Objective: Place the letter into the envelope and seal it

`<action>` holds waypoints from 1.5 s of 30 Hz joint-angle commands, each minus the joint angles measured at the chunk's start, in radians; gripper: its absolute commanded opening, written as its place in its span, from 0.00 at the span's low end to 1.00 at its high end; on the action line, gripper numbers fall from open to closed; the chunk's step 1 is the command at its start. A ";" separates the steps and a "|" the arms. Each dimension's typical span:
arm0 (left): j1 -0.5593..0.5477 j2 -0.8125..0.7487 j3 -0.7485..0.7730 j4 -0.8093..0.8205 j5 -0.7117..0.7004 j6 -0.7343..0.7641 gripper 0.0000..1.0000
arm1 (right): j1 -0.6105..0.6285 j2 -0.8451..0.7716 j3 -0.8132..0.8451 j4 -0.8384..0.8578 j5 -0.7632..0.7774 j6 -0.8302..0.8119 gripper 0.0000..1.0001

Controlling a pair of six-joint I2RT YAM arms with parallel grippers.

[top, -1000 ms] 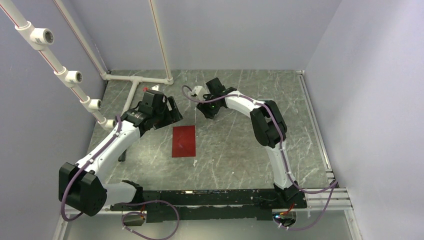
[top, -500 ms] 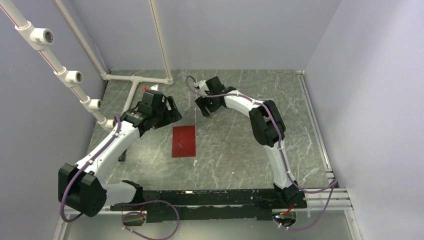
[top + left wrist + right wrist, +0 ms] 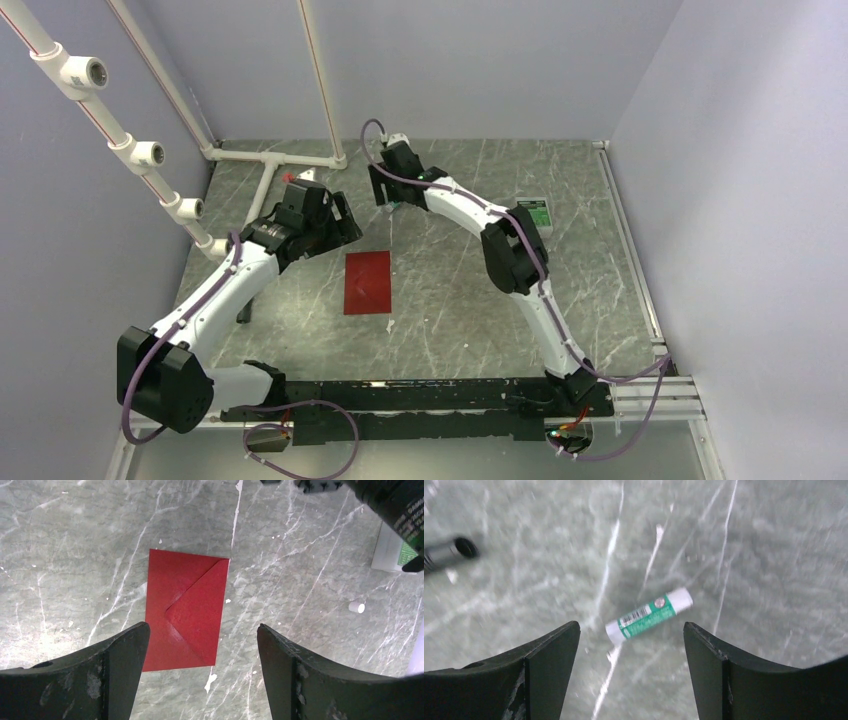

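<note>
Both grippers stand spread wide, holding nothing. The left gripper [image 3: 200, 635] hangs above the envelope [image 3: 187, 617], which lies flat on the table [image 3: 300, 580] with its flap folded, below and just ahead of the fingertips. The right gripper [image 3: 631, 630] hovers over a glue stick [image 3: 649, 615].

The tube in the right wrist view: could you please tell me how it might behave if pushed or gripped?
The tube looks round and lies on its side on the smooth table, so a sideways push would probably roll it. It is small and looks like plastic, so likely light and stiff. Its smooth-looking label may make a grip slippery.
</note>
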 commanded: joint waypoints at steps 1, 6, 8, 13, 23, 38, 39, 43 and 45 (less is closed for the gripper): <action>0.007 -0.017 0.011 -0.006 -0.024 0.017 0.84 | 0.001 0.083 0.151 -0.013 0.141 0.063 0.82; 0.012 -0.003 0.021 -0.011 -0.019 0.019 0.84 | 0.006 0.152 0.197 0.042 0.274 0.068 0.88; 0.014 0.002 0.027 -0.013 -0.016 0.024 0.84 | 0.009 0.181 0.224 0.052 0.309 0.041 0.88; 0.018 0.009 0.028 -0.013 -0.016 0.030 0.84 | 0.015 0.186 0.199 0.086 0.335 -0.043 0.88; 0.029 0.005 0.001 0.006 -0.010 0.021 0.84 | -0.011 0.081 0.022 0.039 0.244 0.021 0.78; 0.031 -0.012 -0.007 -0.014 -0.010 0.023 0.84 | -0.062 0.096 0.023 0.110 0.031 -0.164 0.76; 0.031 -0.013 -0.007 -0.015 -0.009 0.022 0.84 | -0.063 0.098 0.022 0.113 0.022 -0.170 0.79; 0.031 -0.016 -0.007 -0.024 -0.006 0.023 0.84 | -0.082 0.135 0.063 0.092 -0.094 -0.204 0.82; 0.031 -0.017 -0.005 -0.030 -0.009 0.024 0.84 | -0.093 0.151 0.076 0.085 -0.178 -0.220 0.82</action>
